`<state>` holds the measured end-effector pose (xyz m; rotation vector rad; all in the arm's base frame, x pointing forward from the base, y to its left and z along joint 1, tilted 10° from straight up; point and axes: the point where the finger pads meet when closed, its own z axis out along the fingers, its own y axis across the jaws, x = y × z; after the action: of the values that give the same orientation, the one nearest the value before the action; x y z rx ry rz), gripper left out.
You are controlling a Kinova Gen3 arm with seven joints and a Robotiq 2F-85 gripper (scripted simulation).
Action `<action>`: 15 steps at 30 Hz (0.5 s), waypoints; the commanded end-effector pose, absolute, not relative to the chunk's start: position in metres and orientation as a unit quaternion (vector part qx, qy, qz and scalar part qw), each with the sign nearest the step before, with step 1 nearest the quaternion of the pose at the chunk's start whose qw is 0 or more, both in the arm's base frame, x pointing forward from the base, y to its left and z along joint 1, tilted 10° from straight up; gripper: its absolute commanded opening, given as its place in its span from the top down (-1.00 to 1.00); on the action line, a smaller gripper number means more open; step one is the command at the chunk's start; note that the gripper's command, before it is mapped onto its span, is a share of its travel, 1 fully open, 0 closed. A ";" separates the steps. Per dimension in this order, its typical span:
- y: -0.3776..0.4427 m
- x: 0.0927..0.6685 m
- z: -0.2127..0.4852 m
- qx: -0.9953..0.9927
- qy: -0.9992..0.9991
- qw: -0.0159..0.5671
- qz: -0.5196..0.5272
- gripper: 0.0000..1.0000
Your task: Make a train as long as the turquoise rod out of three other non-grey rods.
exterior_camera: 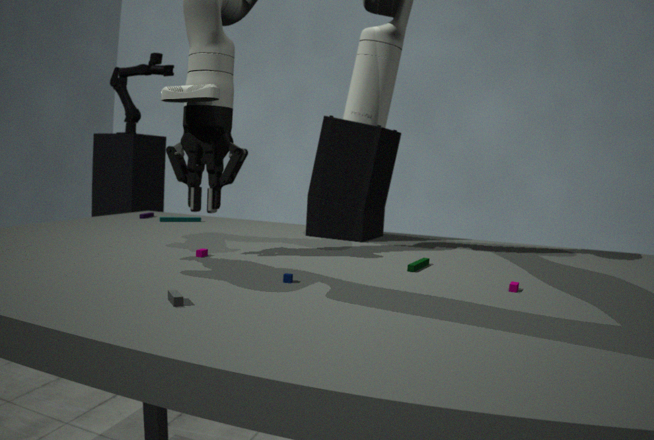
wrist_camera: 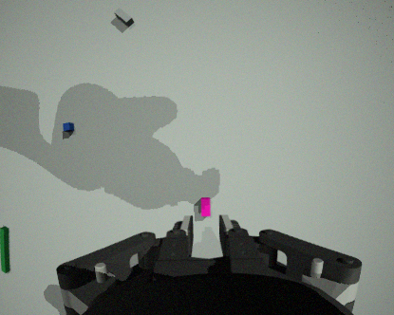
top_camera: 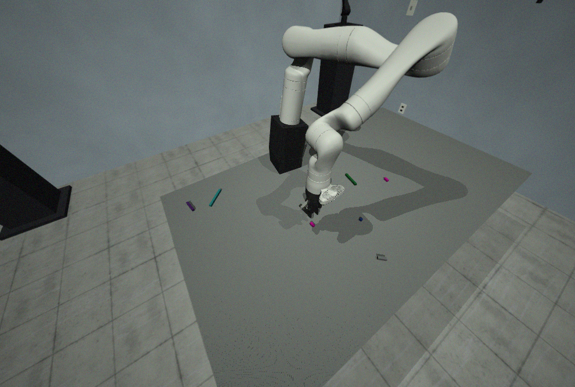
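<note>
My gripper [top_camera: 310, 213] [exterior_camera: 204, 203] [wrist_camera: 206, 226] is empty, fingers a small gap apart, above the table near a magenta rod [top_camera: 312, 224] [exterior_camera: 201, 253] [wrist_camera: 205, 207]. That rod lies flat, just beyond the fingertips in the wrist view. Another magenta rod [top_camera: 386, 179] [exterior_camera: 514, 287] lies far off, past the green rod [top_camera: 350, 179] [exterior_camera: 417, 265] [wrist_camera: 5, 250]. A blue rod [top_camera: 360, 218] [exterior_camera: 287, 277] [wrist_camera: 68, 126] lies alone in the arm's shadow. The turquoise rod [top_camera: 215, 197] [exterior_camera: 180, 219] and a purple rod [top_camera: 190, 205] [exterior_camera: 146, 215] lie apart near one table edge. No rods touch.
A grey rod [top_camera: 382, 258] [exterior_camera: 175, 298] [wrist_camera: 124, 15] lies apart on the table [top_camera: 252, 296] [exterior_camera: 338, 373]. The arm's black base block [top_camera: 286, 146] [exterior_camera: 346, 181] stands at the back. The arm casts broad shadows across the table.
</note>
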<state>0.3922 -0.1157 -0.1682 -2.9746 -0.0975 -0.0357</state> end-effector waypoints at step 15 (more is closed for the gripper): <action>-0.114 0.393 -0.181 -0.996 -0.032 0.083 -0.012 0.52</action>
<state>0.3937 -0.1138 -0.1785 -2.9741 -0.0966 -0.0395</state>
